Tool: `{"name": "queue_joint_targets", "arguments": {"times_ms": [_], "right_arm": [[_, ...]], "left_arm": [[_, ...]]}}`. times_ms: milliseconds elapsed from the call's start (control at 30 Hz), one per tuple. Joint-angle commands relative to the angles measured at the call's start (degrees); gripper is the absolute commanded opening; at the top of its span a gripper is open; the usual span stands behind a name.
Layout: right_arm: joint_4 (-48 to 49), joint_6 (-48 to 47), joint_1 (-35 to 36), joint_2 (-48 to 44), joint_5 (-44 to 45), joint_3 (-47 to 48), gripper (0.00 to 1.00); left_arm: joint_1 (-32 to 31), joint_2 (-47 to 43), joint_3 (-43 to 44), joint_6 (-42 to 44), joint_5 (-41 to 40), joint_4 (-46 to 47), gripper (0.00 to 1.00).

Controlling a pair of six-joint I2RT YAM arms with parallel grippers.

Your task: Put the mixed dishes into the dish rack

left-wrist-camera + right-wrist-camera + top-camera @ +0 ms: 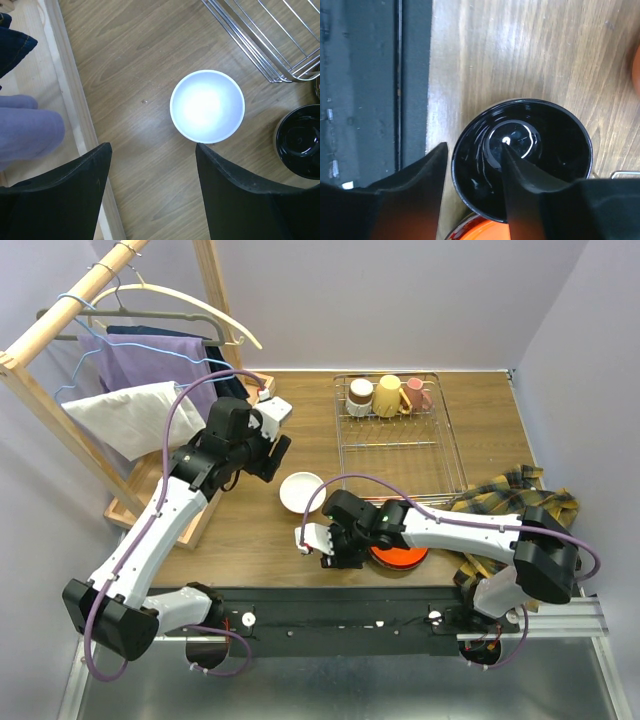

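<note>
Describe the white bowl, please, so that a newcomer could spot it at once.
Find the wire dish rack at the far side. Off its near left corner, on the table, sits the white bowl. It is plain white and empty, unlike the black bowl nearby.

Both pointing down: left end effector (152, 150) spread wide; right end effector (472, 150) half-spread, arm stretched leftward.

Glossy black bowl (555, 150), matt wood-grain table (130, 65)
</note>
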Motion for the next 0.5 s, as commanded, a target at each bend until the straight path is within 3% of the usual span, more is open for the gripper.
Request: {"name": "queue_joint_targets", "arguments": {"times_ms": [0,300,467], "right_arm": [[1.5,1.2,0.51,1.8,2.77,-0.83,0.5],[0.44,2.79,1.03,2.95,2.77,-1.36,0.33],[-2.71,2.52,1.3,3.39,1.37,0.22,0.13]], "left_arm": [[0.49,-2.05,0.13,-1.28,2.54,0.6,0.77],[0.58,-3.8,-1.28,-1.64,4.03,1.13,0.77],[0.58,-4.51,-2.16,-1.55,4.38,1.3,0.78]]}}
